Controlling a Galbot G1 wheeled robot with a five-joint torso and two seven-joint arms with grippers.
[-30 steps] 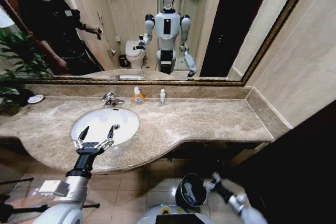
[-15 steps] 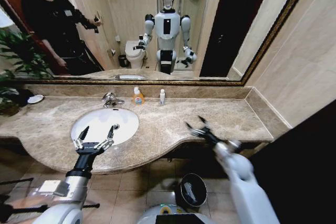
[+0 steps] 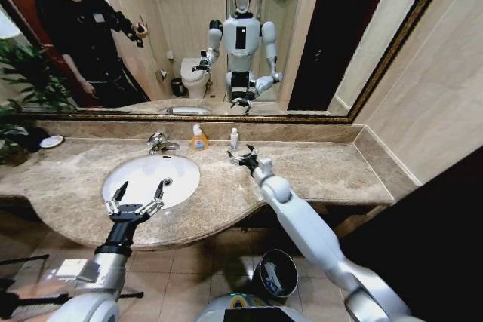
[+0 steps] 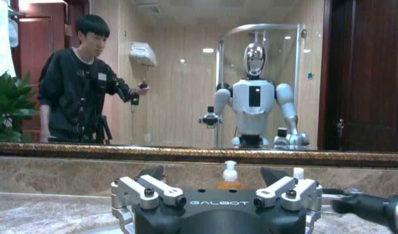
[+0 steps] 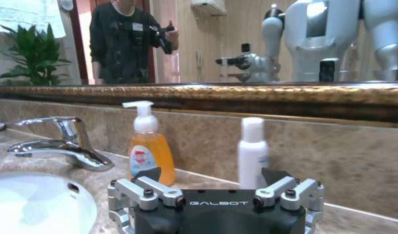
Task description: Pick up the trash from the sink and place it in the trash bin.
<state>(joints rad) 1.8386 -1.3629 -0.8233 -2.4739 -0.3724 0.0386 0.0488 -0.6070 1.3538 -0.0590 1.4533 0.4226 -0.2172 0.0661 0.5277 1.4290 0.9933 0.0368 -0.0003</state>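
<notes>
Beige marble counter [image 3: 317, 175], long and curved at the front edge, backed by a wide gilt-framed mirror [image 3: 302, 35].

White oval porcelain sink [image 3: 151, 177] set in the counter's left half; chrome faucet [image 3: 158, 142] at its back rim. Basin surface in the head view reads plain white; no trash items can be made out in it.

Right arm stretched far forward over the counter. Right gripper [image 3: 243, 158] hangs low just in front of a small white bottle [image 3: 234, 139] standing against the backsplash. Fingers [image 5: 285, 187] spread apart, holding nothing. In the right wrist view the white bottle sits between the two finger tips, farther back, not touched.

Left gripper [image 3: 136, 200] hovers over the sink's near rim, fingers splayed wide, empty.

Small round black trash bin [image 3: 275, 274] with shiny dark liner on the tiled floor below the counter edge, under the right arm, well apart from both grippers.

Orange soap bottle with white pump [image 3: 198, 139] stands between faucet and white bottle.
</notes>
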